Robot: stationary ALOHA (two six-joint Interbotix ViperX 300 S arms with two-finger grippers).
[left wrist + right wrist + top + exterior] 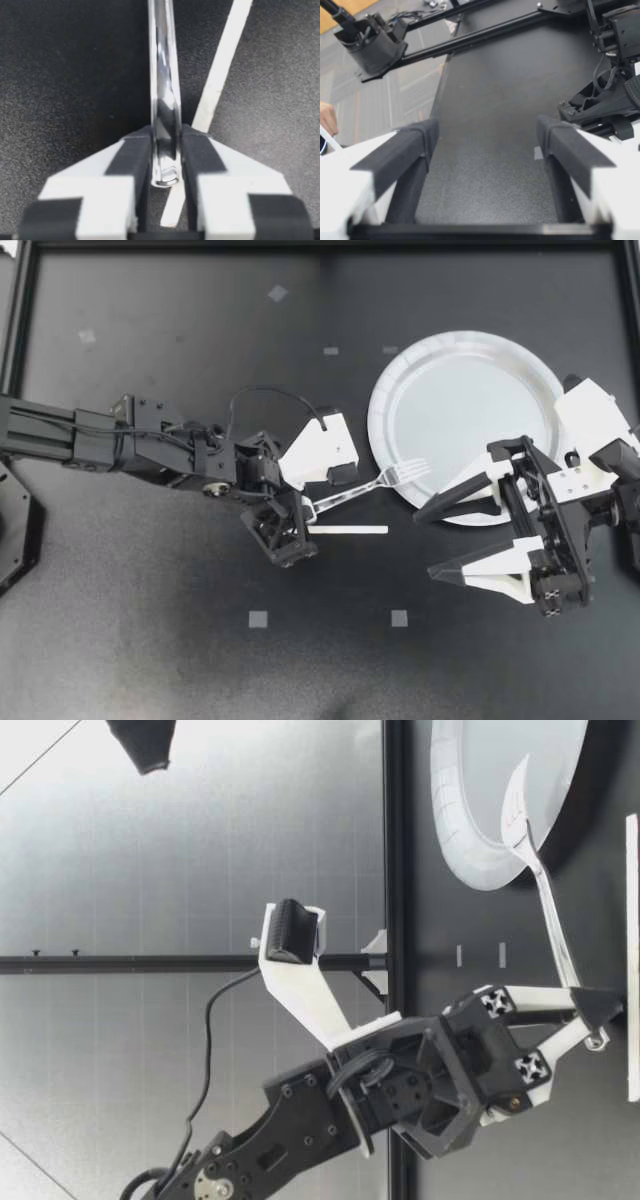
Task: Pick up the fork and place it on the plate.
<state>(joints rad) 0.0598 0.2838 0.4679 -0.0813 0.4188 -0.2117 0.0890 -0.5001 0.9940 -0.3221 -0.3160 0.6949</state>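
Note:
My left gripper (308,508) is shut on the handle end of a clear plastic fork (375,483). The fork slants toward the white paper plate (460,390), and its tines reach over the plate's near rim. From table height the fork (548,895) rises from my left gripper (592,1015) near the table, its tines above the plate's rim (470,860). In the left wrist view the handle (165,100) is pinched between both black pads (131,155). My right gripper (428,543) stands open beside the plate's front edge, with nothing between its fingers (412,150).
A white strip (347,530) lies flat on the black table just under the fork; it also shows beside the handle (220,75). Small grey squares (258,619) mark the mat. Part of my left arm (605,100) shows ahead of my right gripper.

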